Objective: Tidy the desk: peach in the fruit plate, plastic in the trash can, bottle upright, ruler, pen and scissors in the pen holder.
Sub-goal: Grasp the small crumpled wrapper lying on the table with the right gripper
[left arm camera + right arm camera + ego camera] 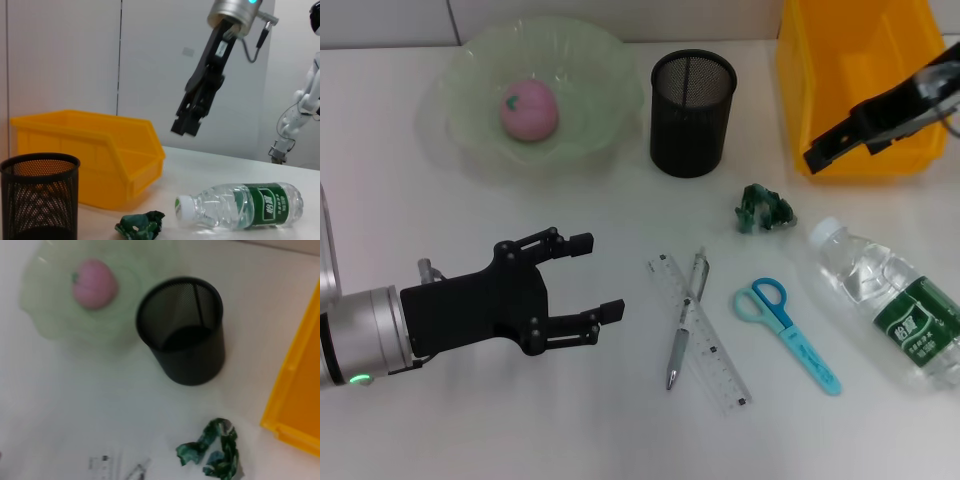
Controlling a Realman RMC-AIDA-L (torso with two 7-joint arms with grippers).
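peach [528, 109] in fruit plate [605, 60]; bottle [890, 300] lying flat

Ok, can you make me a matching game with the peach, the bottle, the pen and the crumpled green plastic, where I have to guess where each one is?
Things:
1. peach
2. bottle
3. pen
4. crumpled green plastic

Places:
A. lying across the ruler
B. on the desk, in front of the trash can
C. in the fruit plate
D. lying on its side, next to the scissors

Pairs: 1-C, 2-D, 3-A, 4-B
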